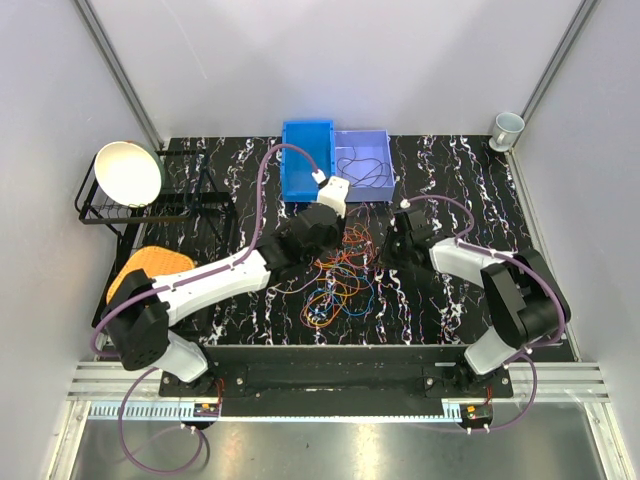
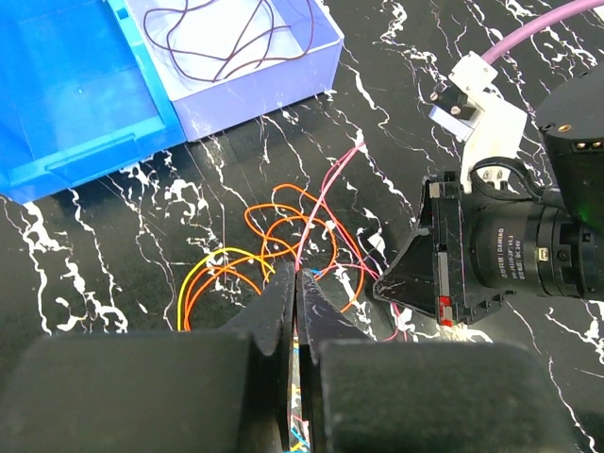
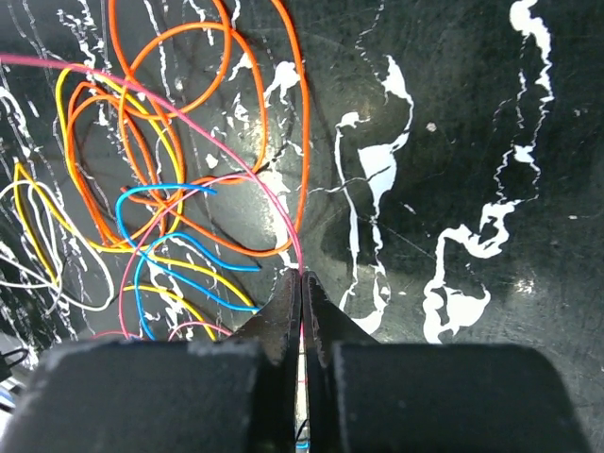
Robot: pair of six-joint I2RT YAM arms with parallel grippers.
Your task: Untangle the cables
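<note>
The left tool (image 2: 297,274) is clenched on a pink cable (image 2: 326,193), nipped right at the fingertips; from there the cable rises away from the tool, leaning slightly right, toward the corner of the pale lilac bin (image 2: 255,85); that line is its long axis, running nearly straight ahead of the left tool.

The right tool (image 3: 302,276) is clenched too, with a pink strand (image 3: 189,123) caught between its tips; the strand runs up and off to the left in its own view, crossing above the orange loops (image 3: 274,113) and the blue and yellow ones beside them; whether it is the other end of the same pink cable I cannot tell, though it looks likely.

From above, the two tools sit close together at the far edge of the tangle of cables (image 1: 335,285), which lies loose on the black marbled worktop (image 1: 450,300); the left tool is on the heap's left, the right tool on its right, about equally near.

The coming move turns on this: the pinched pink wire lies between the tools and over the orange loops, so my judgement is that drawing the tools apart sideways, away from the heap, would pull it taut and lift it clear; the risk is dragging orange loops along.

A dark cable (image 2: 226,42) already lies in the lilac bin; the blue bin (image 2: 66,94) adjoins it.
</note>
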